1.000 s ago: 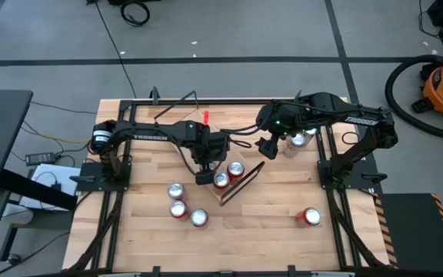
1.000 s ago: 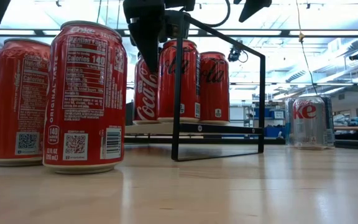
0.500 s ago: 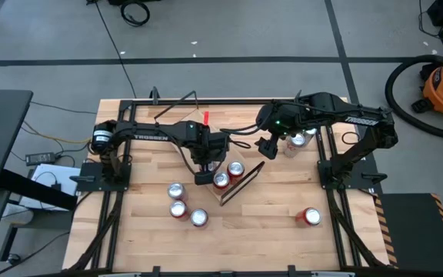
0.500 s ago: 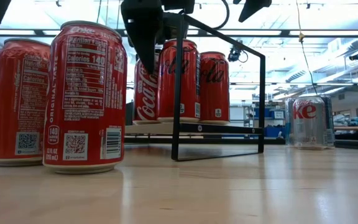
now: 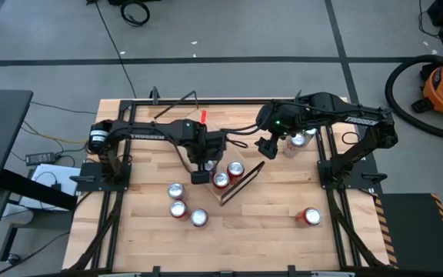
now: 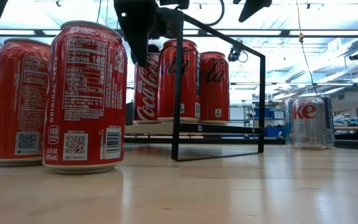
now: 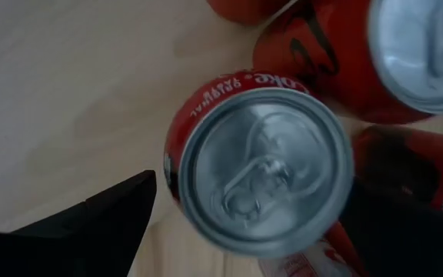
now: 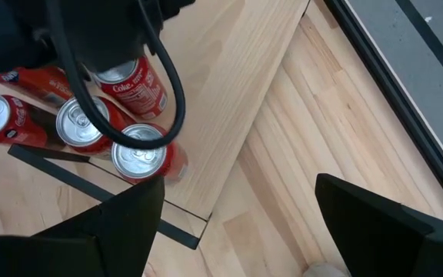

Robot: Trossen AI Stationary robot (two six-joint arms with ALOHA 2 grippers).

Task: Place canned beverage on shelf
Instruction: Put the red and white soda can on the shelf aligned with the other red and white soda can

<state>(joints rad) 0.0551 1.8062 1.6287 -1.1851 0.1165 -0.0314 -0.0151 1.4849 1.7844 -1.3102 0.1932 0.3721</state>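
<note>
From above, the left gripper [image 5: 199, 176] hangs wide open over the near end of the long light-wood shelf with thin black wire ends [image 5: 246, 172], where red cola cans with silver tops [image 5: 221, 180] stand, while the right gripper [image 5: 268, 146] waits open and empty to the right of the shelf beside a silver can [image 5: 293, 145], and more red cans [image 5: 178, 208] stand on the pale wooden table [image 5: 268, 231].

From table height, three red cans [image 6: 178, 79] stand upright on the shelf plank [image 6: 191, 128] inside its black frame, with the left gripper's dark fingers [image 6: 137, 28] just above them, holding nothing.

The left wrist view looks straight down on one red can's silver top [image 7: 266, 169] sitting between the two spread fingers [image 7: 106, 223], and the right wrist view shows the bare plank [image 8: 233, 108] with cans [image 8: 141, 158] at its end and that arm's own fingers [image 8: 91, 231] apart with nothing between them.
</note>
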